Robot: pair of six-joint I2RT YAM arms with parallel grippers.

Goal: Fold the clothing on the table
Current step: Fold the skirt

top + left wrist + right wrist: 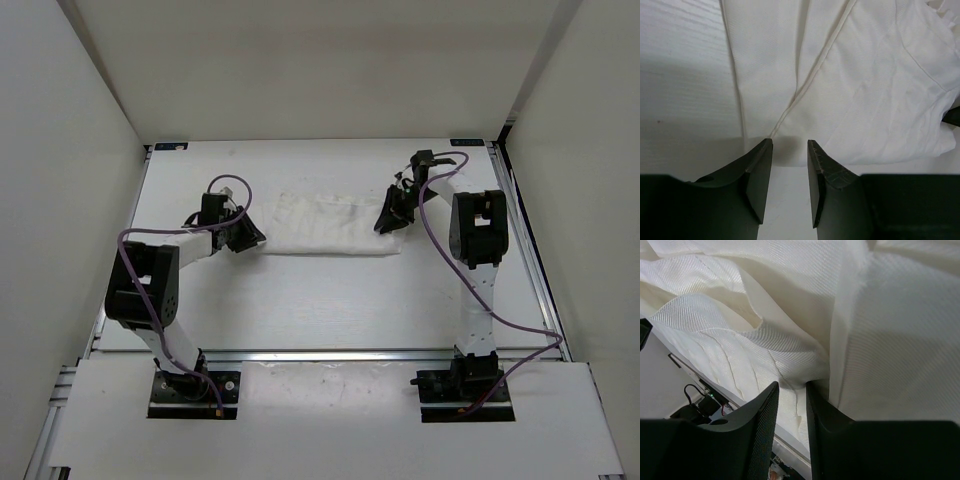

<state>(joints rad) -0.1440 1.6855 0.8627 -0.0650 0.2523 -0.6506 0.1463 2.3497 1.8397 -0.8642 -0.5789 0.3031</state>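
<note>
**FOLD STATION: RIGHT END PINCHED, LEFT JAWS FREE**

**Top external view.** One piece of clothing lies as a flattened white band across the middle of the table. The left gripper sits at its left end and the right gripper over its right end. Count: one garment, one table, two arms, two grippers.

**Left wrist view.** The left gripper has its jaws apart with nothing between them; bare table shows in the gap. The edge of the clothing lies just behind the fingertips, and a seam runs away from them. Two fingers are visible.

**Right wrist view.** The right gripper has its jaws closed on a bunched ridge of the clothing. Cloth fills the narrow gap and spreads away in loose, layered folds. Two fingers are visible.

**Probable faults.**
- Only one end is held. If the right arm moves alone, the free left end will likely drag and skew the fold.
- The right pinch may hold a single layer only. The cause would be thin, stacked fabric; the lower layers would stay behind.
- The left jaws stand just above the edge. Closing from here would likely miss the cloth.
</note>
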